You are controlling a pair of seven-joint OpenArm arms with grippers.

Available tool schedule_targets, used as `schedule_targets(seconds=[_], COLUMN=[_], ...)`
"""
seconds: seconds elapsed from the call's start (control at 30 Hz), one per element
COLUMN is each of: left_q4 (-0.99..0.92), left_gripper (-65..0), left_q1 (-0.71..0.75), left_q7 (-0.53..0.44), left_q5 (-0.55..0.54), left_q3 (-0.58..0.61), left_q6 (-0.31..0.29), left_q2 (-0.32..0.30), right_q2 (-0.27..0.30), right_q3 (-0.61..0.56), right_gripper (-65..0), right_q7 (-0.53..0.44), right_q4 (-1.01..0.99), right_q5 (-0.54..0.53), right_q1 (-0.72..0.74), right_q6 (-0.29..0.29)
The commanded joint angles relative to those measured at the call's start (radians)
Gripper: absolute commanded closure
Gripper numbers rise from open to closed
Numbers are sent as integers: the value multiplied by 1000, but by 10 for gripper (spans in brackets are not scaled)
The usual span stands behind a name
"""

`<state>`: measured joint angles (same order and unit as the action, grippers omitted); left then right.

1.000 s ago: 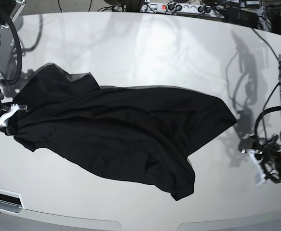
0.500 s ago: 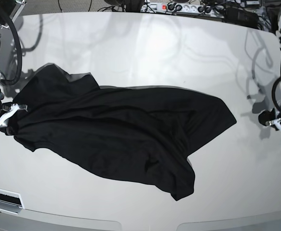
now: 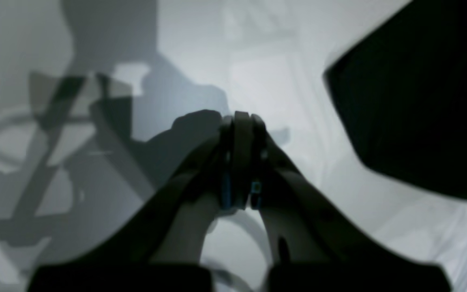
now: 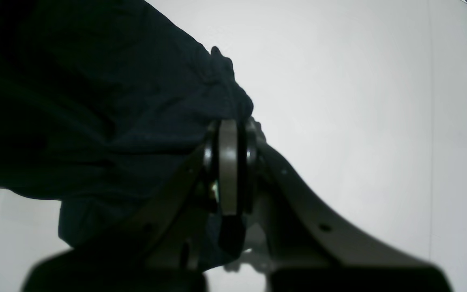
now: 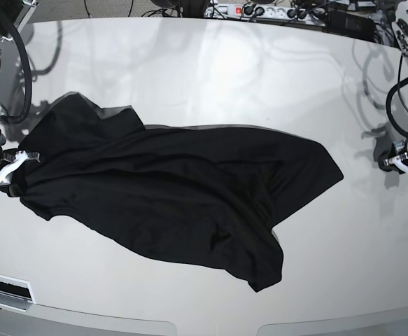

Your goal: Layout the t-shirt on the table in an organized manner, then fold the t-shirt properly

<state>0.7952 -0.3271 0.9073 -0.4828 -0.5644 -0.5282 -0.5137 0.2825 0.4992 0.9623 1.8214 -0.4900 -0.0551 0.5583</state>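
Note:
The black t-shirt (image 5: 169, 192) lies crumpled and spread across the middle and left of the white table (image 5: 210, 77). My right gripper (image 5: 23, 159), at the left of the base view, is shut on the t-shirt's left edge. The right wrist view shows its closed fingers (image 4: 228, 134) pinching bunched black fabric (image 4: 95, 101). My left gripper (image 5: 389, 163), at the right of the base view, is shut and empty, well clear of the t-shirt's right end. In the left wrist view its tips (image 3: 239, 121) are pressed together over the table, with the t-shirt (image 3: 416, 101) at the upper right.
Cables and a power strip (image 5: 259, 10) lie beyond the table's far edge. Arm cables hang at the far right (image 5: 399, 105) and far left (image 5: 18, 63). A dark slot (image 5: 4, 287) sits at the front left edge.
My left arm has swung from the table's front right edge up towards the back, along the right side. The t-shirt and my right gripper have not moved.

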Motion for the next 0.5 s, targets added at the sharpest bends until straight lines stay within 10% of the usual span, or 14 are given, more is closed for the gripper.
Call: schedule_targets(seconds=[0.0, 0.07, 0.23, 0.47], left_q4=[14, 14, 14, 14], left_gripper=[0, -24, -504, -495], left_q1=[-16, -16, -17, -16], left_q7=[-10, 3, 32, 21], left_q5=[-16, -44, -150, -154], left_q3=[-5, -5, -5, -5], left_q6=[-10, -11, -13, -19], left_q2=[-19, -18, -15, 53], right_q2=[17, 17, 17, 17], right_q3=[5, 5, 5, 5], right_gripper=[0, 0, 0, 0], right_q7=[-26, -26, -26, -26], right_q4=[20, 20, 20, 20], right_q5=[-12, -12, -12, -24], right_q1=[16, 16, 16, 16], right_q6=[0, 0, 0, 0])
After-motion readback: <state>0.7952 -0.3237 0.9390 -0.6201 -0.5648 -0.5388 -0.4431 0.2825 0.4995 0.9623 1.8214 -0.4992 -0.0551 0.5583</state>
